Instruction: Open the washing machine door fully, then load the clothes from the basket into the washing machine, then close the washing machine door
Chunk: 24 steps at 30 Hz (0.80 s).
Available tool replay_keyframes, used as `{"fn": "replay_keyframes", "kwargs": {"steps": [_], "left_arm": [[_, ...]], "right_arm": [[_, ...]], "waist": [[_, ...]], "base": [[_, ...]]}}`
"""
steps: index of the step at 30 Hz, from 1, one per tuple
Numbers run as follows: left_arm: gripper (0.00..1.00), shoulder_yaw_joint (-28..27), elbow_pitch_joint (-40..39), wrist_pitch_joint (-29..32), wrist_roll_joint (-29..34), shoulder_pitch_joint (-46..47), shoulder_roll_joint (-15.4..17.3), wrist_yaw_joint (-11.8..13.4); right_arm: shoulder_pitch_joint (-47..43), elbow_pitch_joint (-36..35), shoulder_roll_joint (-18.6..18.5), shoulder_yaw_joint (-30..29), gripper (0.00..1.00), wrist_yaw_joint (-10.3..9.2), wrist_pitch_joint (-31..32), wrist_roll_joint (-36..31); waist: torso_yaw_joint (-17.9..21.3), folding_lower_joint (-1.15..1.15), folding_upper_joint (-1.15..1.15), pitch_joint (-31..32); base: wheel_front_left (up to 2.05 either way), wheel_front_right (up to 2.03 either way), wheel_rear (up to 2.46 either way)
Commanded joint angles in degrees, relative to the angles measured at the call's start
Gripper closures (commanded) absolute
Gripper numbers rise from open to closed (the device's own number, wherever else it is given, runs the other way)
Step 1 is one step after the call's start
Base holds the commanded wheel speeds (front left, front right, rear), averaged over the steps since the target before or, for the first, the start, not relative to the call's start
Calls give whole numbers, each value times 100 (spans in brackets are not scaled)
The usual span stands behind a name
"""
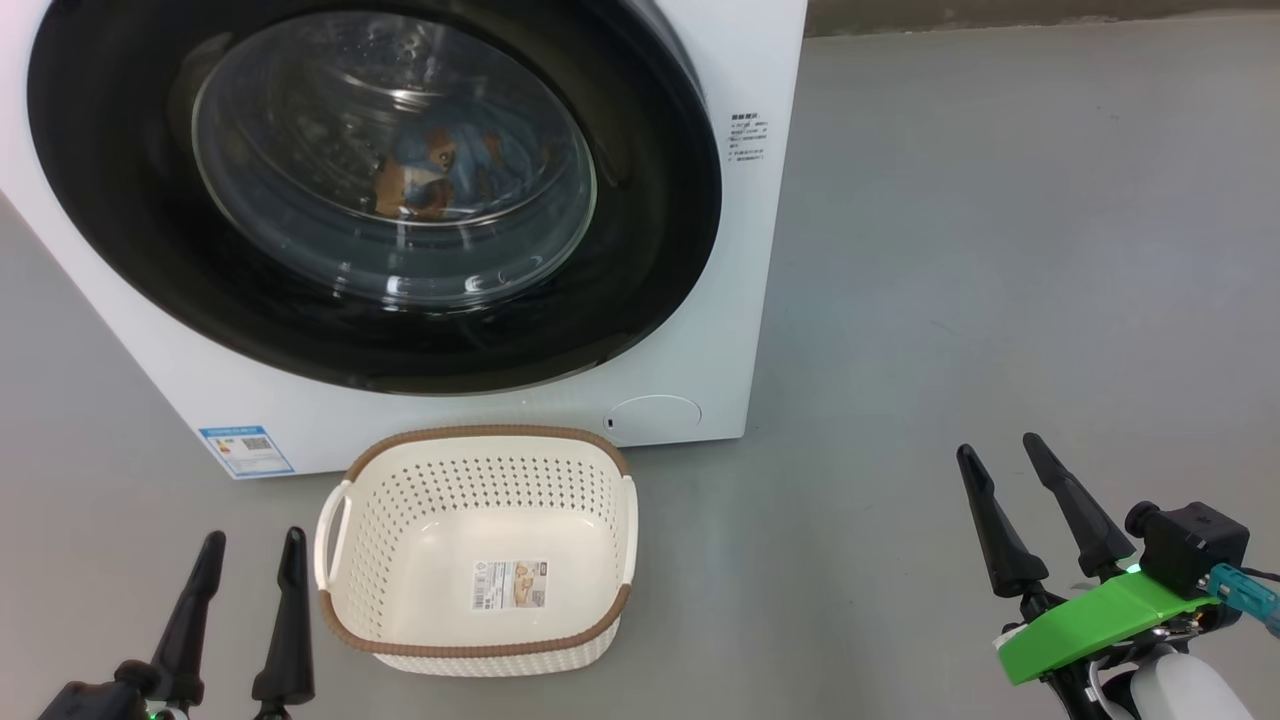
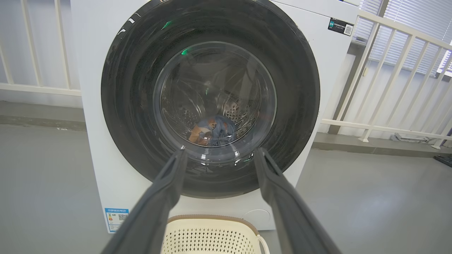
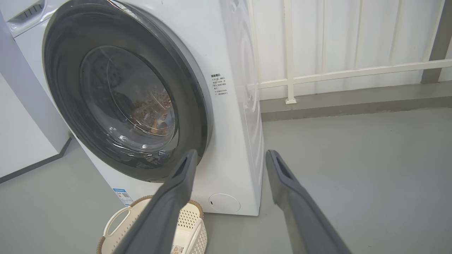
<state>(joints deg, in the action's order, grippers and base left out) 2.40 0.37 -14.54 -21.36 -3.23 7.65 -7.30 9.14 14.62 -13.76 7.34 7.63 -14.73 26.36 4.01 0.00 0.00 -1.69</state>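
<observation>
- Presently, left gripper (image 1: 253, 538): near left, two dark fingers spread apart, nothing between them, just left of the basket and clear of it.
- Right gripper (image 1: 998, 447): near right, fingers likewise parted and holding nothing, over bare floor (image 1: 1000, 250), well apart from the basket and the machine.
- Basket (image 1: 487, 432): cream, perforated, brown rim; upright on the floor just before the machine's lower front, nearer the left gripper. Paper label (image 1: 509, 584) plainly visible on its base.
- Washing machine (image 1: 765, 300): white, at the far side, facing the robot. Blue sticker (image 1: 246, 450) at its lower left corner; round cover (image 1: 655, 418) at lower right.
- Washing machine door (image 1: 110, 220): glossy black ring with clear glass bowl, shut flat against the front.
- Clothes (image 1: 430, 175): blue with orange-brown print, lying low inside the drum, seen through the glass.
- White railing (image 2: 388, 70): behind the machine.
</observation>
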Motion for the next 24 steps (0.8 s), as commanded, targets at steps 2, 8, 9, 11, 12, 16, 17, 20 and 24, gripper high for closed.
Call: {"fn": "replay_keyframes", "kwargs": {"steps": [2, 8, 9, 11, 12, 16, 17, 20, 24], "left_arm": [[0, -172, -163, -46, -3, 146, 84, -19], [0, -171, -145, -46, 10, 161, 64, -19], [0, -170, -146, -46, 10, 162, 65, -19], [0, -173, -150, -46, 12, 163, 66, -19], [0, -175, -152, -46, 13, 162, 67, -19], [0, -182, -161, -46, 15, 155, 73, -19], [0, -180, -162, -46, 14, 157, 75, -19], [0, -180, -166, -46, 10, 166, 83, -19], [0, -173, -163, -46, -2, 174, 92, -19]], "right_arm": [[22, -137, -35, 102, 0, -14, -27, -73], [31, -123, -52, 115, 0, -14, -27, -77], [33, -120, -51, 119, 0, -14, -27, -77], [37, -117, -52, 124, 0, -14, -27, -76], [39, -115, -51, 127, 0, -14, -27, -77], [46, -107, -50, 130, 0, -14, -27, -78], [48, -103, -48, 130, 0, -14, -27, -79], [56, -95, -44, 134, 0, -14, -27, -77], [63, -88, -37, 137, 0, -14, -27, -83]], "waist": [[-22, 0, 0, -18], [-52, 0, 0, -21], [-53, 0, 0, -21], [-55, 0, 0, -24], [-55, 0, 0, -23], [-57, 0, 0, -34], [-59, 0, 0, -36], [-64, 0, 0, -47], [-70, 0, 0, -51]], "base": [[0, 0, 0], [0, 0, 0], [0, 0, 0], [0, 0, 0], [0, 0, 0], [0, 0, 0], [0, 0, 0], [0, 0, 0], [0, 0, 0]]}}
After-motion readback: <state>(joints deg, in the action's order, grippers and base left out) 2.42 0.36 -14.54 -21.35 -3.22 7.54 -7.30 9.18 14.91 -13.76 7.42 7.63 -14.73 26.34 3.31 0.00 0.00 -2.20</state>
